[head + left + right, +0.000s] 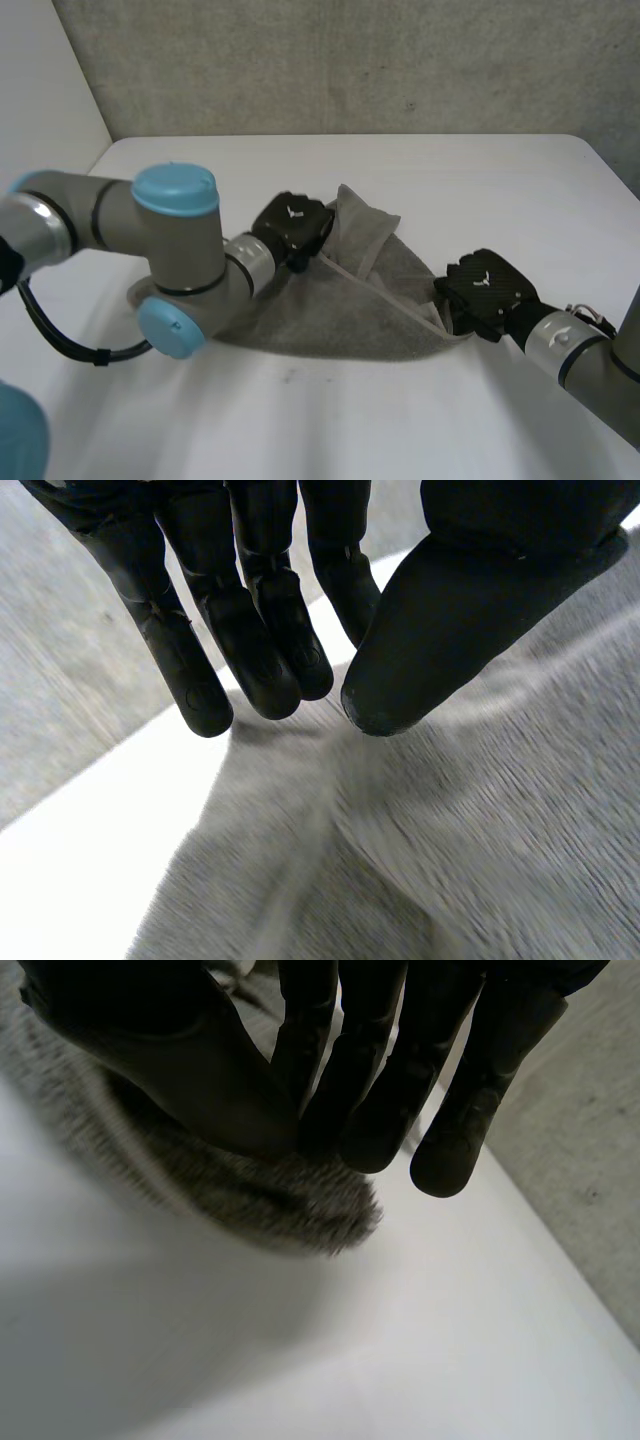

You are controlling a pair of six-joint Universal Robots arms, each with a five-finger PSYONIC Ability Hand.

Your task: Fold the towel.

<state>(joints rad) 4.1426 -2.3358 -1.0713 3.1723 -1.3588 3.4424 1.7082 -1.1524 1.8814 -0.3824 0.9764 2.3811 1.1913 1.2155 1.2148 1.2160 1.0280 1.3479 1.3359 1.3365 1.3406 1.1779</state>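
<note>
Towel in left hand, right hand

**White table under a grey backdrop**

A smooth, matte white rectangular table takes up most of the head view. Its far edge runs straight across and its two far corners are rounded. Behind that edge stands a grey, rough-textured speckled wall, upright and spanning the scene. Beside it, at the far left corner, is a plain pale off-white side panel, which meets the grey wall in a vertical seam. A small dark speck lies on the tabletop near the front middle. From the left wrist, the table appears as a white band against the wall. From the right wrist, the table borders the wall likewise.
</note>
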